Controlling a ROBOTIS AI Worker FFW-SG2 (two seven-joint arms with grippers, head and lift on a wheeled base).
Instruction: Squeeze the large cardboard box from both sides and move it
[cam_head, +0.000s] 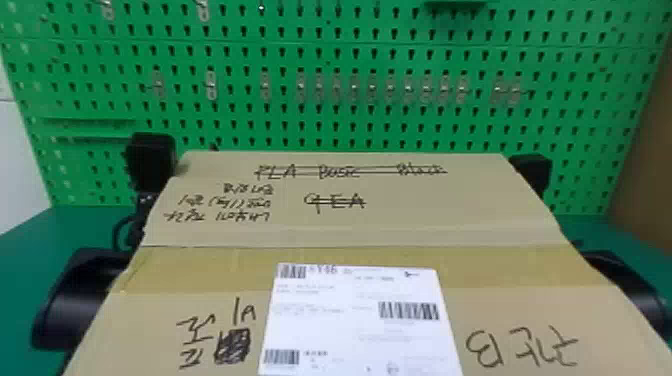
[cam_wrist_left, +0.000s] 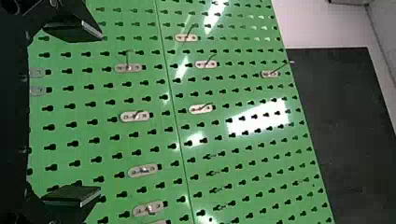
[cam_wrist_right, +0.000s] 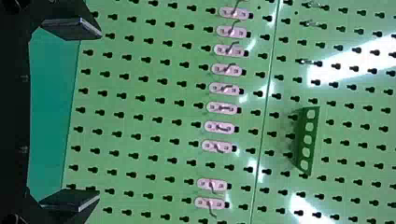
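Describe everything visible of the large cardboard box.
The large cardboard box is tan and looks closed, top facing up, with slightly uneven side edges. A yellowish band, apparently tape, crosses it beside a seam. A white label with barcodes sits nearer the robot, among black handwriting, some struck through or scribbled over. It lies before the green pegboard, between the left arm and right arm; whether they press it is unclear.

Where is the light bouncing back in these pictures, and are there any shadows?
Left wrist view: white glare patches on the pegboard. Right wrist view: glare too, plus a soft shadow beside the green rack. Head view: the cardboard box has no harsh glare.
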